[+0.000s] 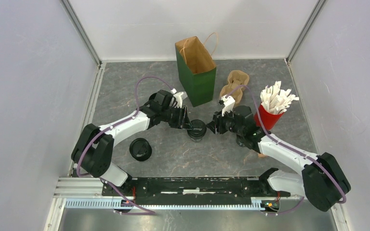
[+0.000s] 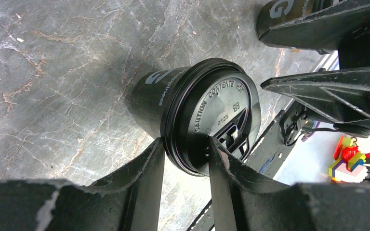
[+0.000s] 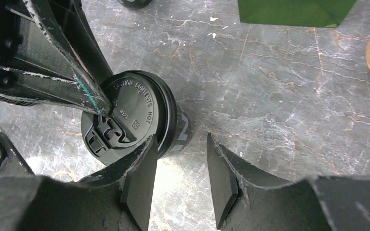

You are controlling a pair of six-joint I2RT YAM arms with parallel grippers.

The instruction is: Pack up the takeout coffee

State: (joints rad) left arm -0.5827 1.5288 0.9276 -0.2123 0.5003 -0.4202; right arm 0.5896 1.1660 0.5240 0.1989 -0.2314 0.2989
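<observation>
Barely begun: pinches mid-tabletop cup (image 1: 197,129) by lid rim with left gripper (image 2: 187,144), right gripper (image 3: 180,139) parted, empty beside; second cup (image 1: 140,149) toward near-left corner, outside green bag (image 1: 196,72)

Green bag (image 1: 196,77) blocks behind coffee cup (image 1: 197,129); near side open.

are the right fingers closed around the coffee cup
No, the right fingers stand apart with only table between them, the cup outside them.

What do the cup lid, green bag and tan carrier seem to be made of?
The cup lid looks like glossy black plastic, lettering moulded in. The green bag: matte paper, brown inside. The tan carrier: probably moulded pulp, dull and rough.
</observation>
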